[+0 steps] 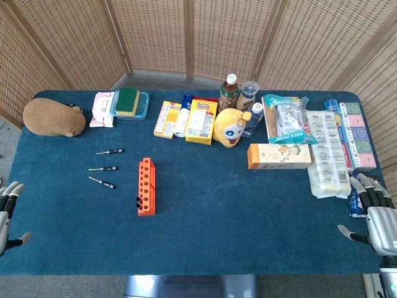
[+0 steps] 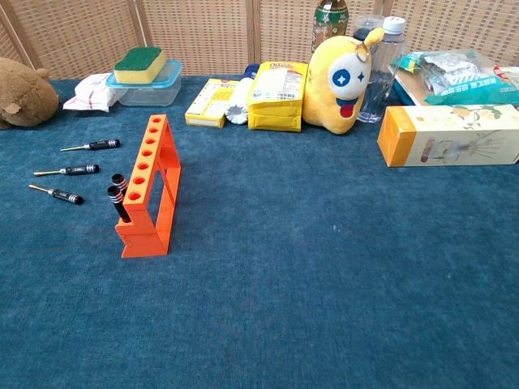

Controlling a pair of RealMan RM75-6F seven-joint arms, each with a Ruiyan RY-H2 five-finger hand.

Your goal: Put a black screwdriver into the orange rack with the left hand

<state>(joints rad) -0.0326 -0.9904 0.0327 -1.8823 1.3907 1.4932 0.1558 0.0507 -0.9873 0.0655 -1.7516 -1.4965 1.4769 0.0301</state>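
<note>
An orange rack (image 1: pixel 146 186) (image 2: pixel 148 185) stands left of centre on the blue table, with two black screwdrivers (image 2: pixel 118 194) standing in its nearest holes. Three loose black screwdrivers lie to its left: one farthest back (image 1: pixel 110 151) (image 2: pixel 93 146), one in the middle (image 1: pixel 103 168) (image 2: pixel 69 170), one nearest (image 1: pixel 102 182) (image 2: pixel 55 194). My left hand (image 1: pixel 7 211) hangs at the table's left edge with fingers apart, holding nothing. My right hand (image 1: pixel 375 211) sits at the right edge, fingers spread and empty. Neither hand shows in the chest view.
A brown plush (image 1: pixel 53 117) lies at the far left. Along the back are a tissue pack (image 1: pixel 103 109), a sponge on a lidded box (image 1: pixel 129 102), snack boxes (image 1: pixel 201 120), bottles (image 1: pixel 229 92), a yellow plush (image 1: pixel 231 126) and a long carton (image 1: pixel 279 156). Packaged goods (image 1: pixel 335 149) fill the right side.
</note>
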